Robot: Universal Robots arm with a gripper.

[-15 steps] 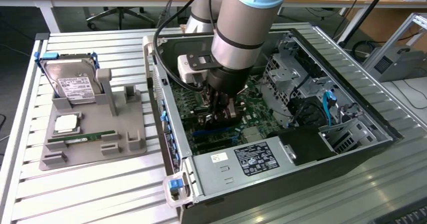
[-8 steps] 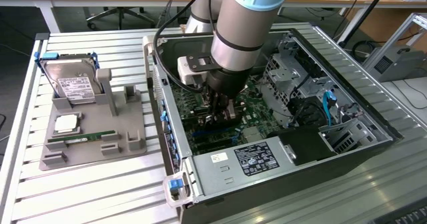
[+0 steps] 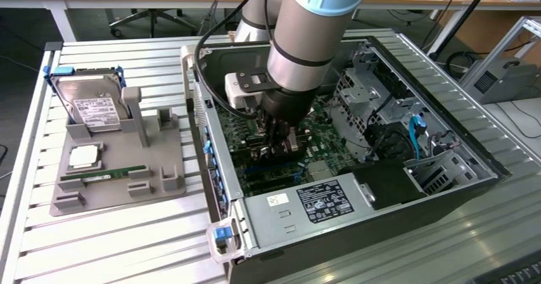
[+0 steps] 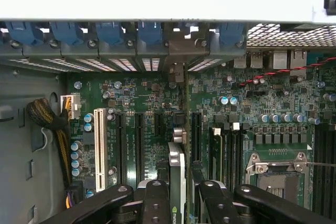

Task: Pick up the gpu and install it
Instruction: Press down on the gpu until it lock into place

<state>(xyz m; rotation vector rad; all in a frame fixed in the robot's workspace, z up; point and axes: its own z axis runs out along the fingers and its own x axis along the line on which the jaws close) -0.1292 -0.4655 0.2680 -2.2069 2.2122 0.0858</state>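
The gpu [image 4: 177, 169] shows edge-on in the wrist view, a thin card with a black cooler, upright between my gripper's [image 4: 181, 200] black fingers [image 4: 156, 198]. The jaws are shut on it. Its far end reaches the rear slot openings of the case. It stands over the green motherboard [image 4: 147, 98], in line with the black expansion slots [image 4: 139, 145]; I cannot tell whether it is seated. In the exterior view my gripper [image 3: 283, 141] is low inside the open computer case [image 3: 196, 106], with the dark gpu [image 3: 268, 154] under it.
A power supply [image 3: 325, 201] fills the case's near end and drive cages [image 3: 372, 94] its far side. On the exterior view's left a grey fixture [image 3: 161, 157] holds a hard drive [image 3: 93, 109], a memory stick [image 3: 106, 175] and a square chip [image 3: 85, 157]. Cables [image 4: 50, 119] lie beside the board.
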